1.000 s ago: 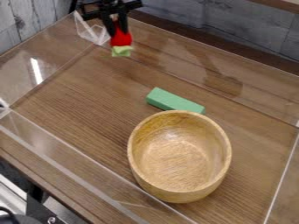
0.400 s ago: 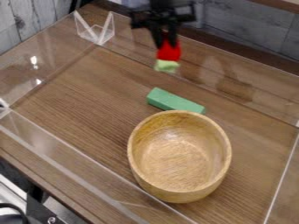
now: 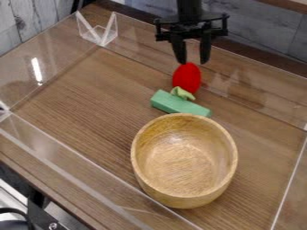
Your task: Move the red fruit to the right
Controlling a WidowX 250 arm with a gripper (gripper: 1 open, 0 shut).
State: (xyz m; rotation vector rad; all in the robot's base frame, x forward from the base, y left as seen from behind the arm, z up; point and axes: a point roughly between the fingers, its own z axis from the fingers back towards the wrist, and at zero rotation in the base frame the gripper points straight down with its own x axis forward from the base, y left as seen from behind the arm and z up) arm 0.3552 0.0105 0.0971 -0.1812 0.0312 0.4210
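Note:
The red fruit (image 3: pixel 188 76) is a small strawberry with its pale green cap turned downward. It is just behind the green block (image 3: pixel 180 104) at the back centre of the table, and whether it rests on the wood I cannot tell. My gripper (image 3: pixel 191 56) hangs straight above it, pointing down. Its black fingers (image 3: pixel 178 54) are spread and stand clear of the fruit, with nothing between them.
A wooden bowl (image 3: pixel 184 160) stands in front of the green block. Clear acrylic walls (image 3: pixel 36 72) ring the wooden table, with a folded clear piece (image 3: pixel 99 29) at the back left. A grey wall runs behind.
My gripper carried the red fruit from the back left rightward to behind the green block. Its fingers have opened and the fruit now sits below them, let go.

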